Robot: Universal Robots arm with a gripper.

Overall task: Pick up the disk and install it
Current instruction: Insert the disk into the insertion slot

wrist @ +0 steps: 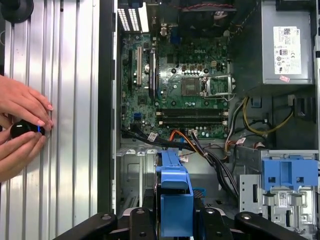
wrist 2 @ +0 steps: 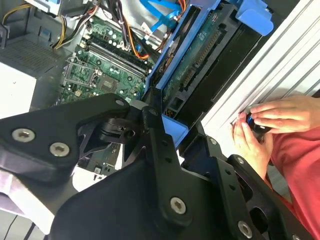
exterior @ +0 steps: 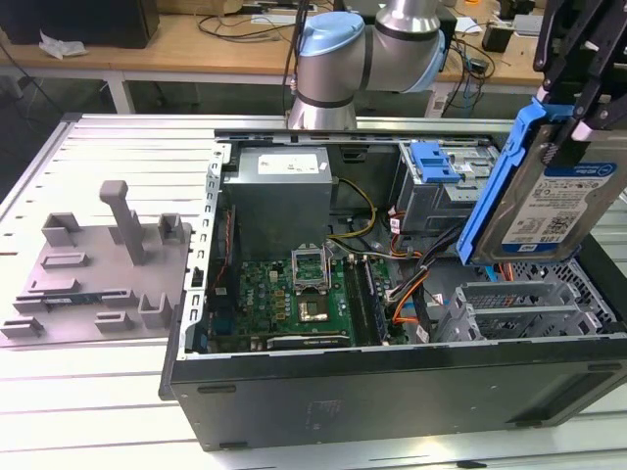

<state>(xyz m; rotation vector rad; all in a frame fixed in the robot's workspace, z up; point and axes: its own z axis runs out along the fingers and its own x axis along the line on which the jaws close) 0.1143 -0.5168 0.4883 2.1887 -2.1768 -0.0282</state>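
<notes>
Claw: the gripper (exterior: 573, 117) is clamping the disk's upper end, with its fingers drawn in against the blue caddy on both sides.
Disk: the disk (exterior: 549, 201) is hanging tilted in the air, label facing outward, over the case end at the exterior view's right.
Case: the computer case (exterior: 392, 382) is lying open side up on the bench (exterior: 118, 137), near the bench's far edge.
Beneath: grey drive bays (exterior: 529, 308) are sitting under the disk; orange and black cables (exterior: 407, 294) are crowding in just beside them.
Obstruction: the drive cage (exterior: 431, 206) with its blue latch piece (exterior: 436, 162) is standing just beside the disk, at the case's far corner.
Deeper in: the motherboard (exterior: 294, 294) and power supply (exterior: 279, 201) are lying well apart from the disk.
Bench edge: a person's hands (wrist: 25, 107) are resting on the slats just outside the case wall, cupping a small black object (wrist: 22, 129).
Open room: the case top is standing open beneath the claw; a grey fixture plate (exterior: 98, 264) is taking up the bench beside the case, toward the exterior view's left.
</notes>
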